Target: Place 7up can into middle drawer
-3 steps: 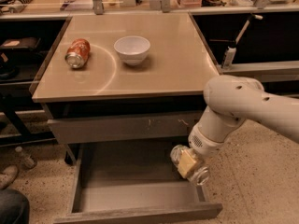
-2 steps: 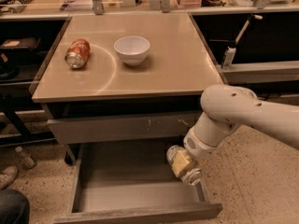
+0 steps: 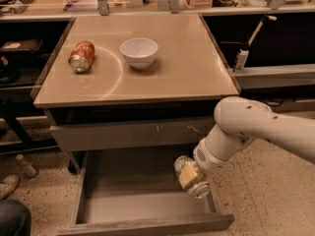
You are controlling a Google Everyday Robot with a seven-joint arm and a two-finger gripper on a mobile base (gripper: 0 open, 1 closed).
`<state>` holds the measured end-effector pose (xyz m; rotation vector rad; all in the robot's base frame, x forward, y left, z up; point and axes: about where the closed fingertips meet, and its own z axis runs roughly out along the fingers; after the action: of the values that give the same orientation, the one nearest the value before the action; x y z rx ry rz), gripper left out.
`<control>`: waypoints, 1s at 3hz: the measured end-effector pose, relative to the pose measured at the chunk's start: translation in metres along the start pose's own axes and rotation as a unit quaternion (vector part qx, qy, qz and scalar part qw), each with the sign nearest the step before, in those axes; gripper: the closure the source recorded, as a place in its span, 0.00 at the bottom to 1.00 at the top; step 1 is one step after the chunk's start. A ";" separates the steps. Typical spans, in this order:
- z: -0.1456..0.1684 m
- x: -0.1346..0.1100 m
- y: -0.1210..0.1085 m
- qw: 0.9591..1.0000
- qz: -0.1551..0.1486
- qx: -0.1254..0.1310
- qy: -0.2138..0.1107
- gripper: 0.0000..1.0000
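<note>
The gripper point(image 3: 190, 176) hangs at the end of the white arm point(image 3: 246, 127), low over the right-hand part of the open middle drawer point(image 3: 147, 224). It is clamped on the 7up can point(image 3: 201, 190). A tan finger point(image 3: 188, 173) crosses the can's middle, and a silvery end shows on either side of it, one up and to the left and one down and to the right. So the can lies tilted in the grasp, held across its side wall, above the drawer's grey floor and not touching it. Its label cannot be made out from here.

Directly under the gripper the drawer floor is bare. The drawer's right wall is just beside the hand, and its front edge is a little below and toward the camera. Above the gripper is the closed drawer point(image 3: 128, 134), its front marked with pale scratches. Higher up is the table point(image 3: 192, 73), where a white bowl point(image 3: 139, 51) and an orange-red can point(image 3: 82, 56) lying on its side sit well up and to the left of the hand.

A drink can like this is likely light, with thin walls that dent under a hard squeeze and a smooth skin that can slip. A grip across the mid-body suits it. Released on a tilt, it will probably roll on the smooth floor, so it should be lowered close before letting go.
</note>
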<state>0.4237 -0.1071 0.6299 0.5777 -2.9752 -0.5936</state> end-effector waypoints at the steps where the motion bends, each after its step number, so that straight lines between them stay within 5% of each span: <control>1: 0.035 -0.008 -0.005 0.998 0.050 -0.032 -0.031 1.00; 2: 0.071 -0.017 -0.014 0.991 0.095 -0.071 -0.053 1.00; 3: 0.077 -0.016 -0.013 0.991 0.098 -0.077 -0.050 1.00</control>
<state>0.4336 -0.0843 0.5547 0.2482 -2.9917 -0.8456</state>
